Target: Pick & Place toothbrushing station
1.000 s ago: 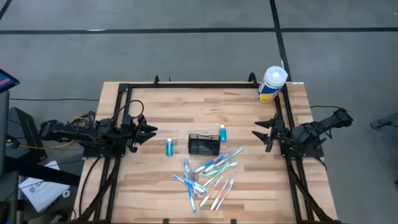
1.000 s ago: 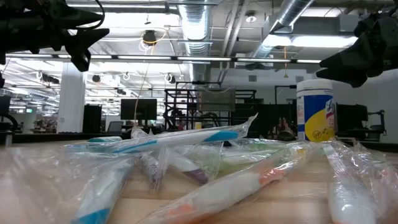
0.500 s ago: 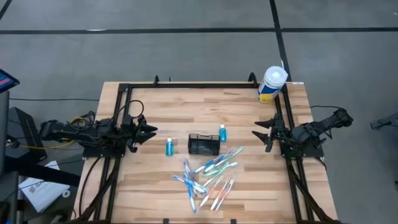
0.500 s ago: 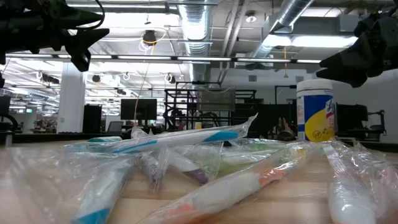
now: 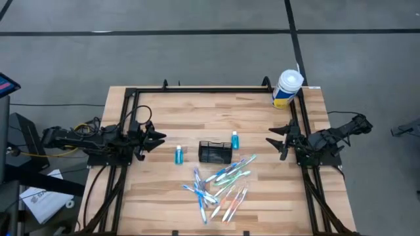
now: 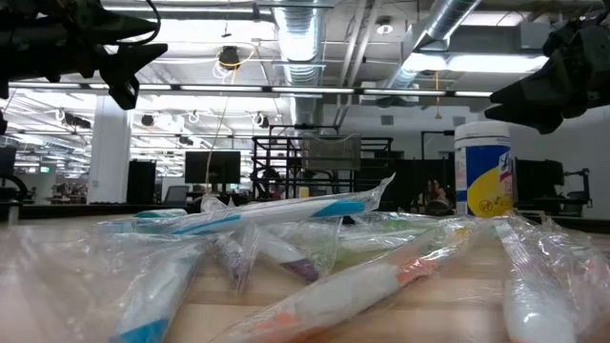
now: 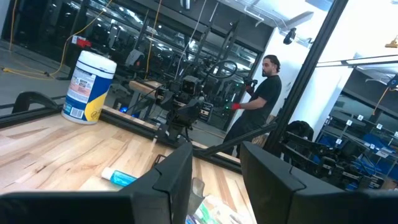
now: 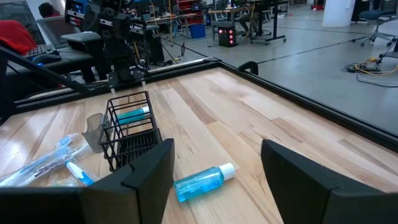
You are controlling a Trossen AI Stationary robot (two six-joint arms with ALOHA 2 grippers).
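Where the wooden table [image 5: 170, 190] ends, grey floor [image 5: 197, 52] surrounds it.

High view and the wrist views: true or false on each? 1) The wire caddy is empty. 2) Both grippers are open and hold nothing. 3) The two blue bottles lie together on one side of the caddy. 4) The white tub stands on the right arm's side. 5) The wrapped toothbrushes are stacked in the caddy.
1) True: the wire caddy holds nothing.
2) True: the left gripper and the right gripper hover open, well apart from everything.
3) False: one blue bottle lies on the caddy's left, the other blue bottle on its right.
4) True: the white tub stands at the table's far right corner.
5) False: the wrapped toothbrushes lie loose on the table beside the caddy.
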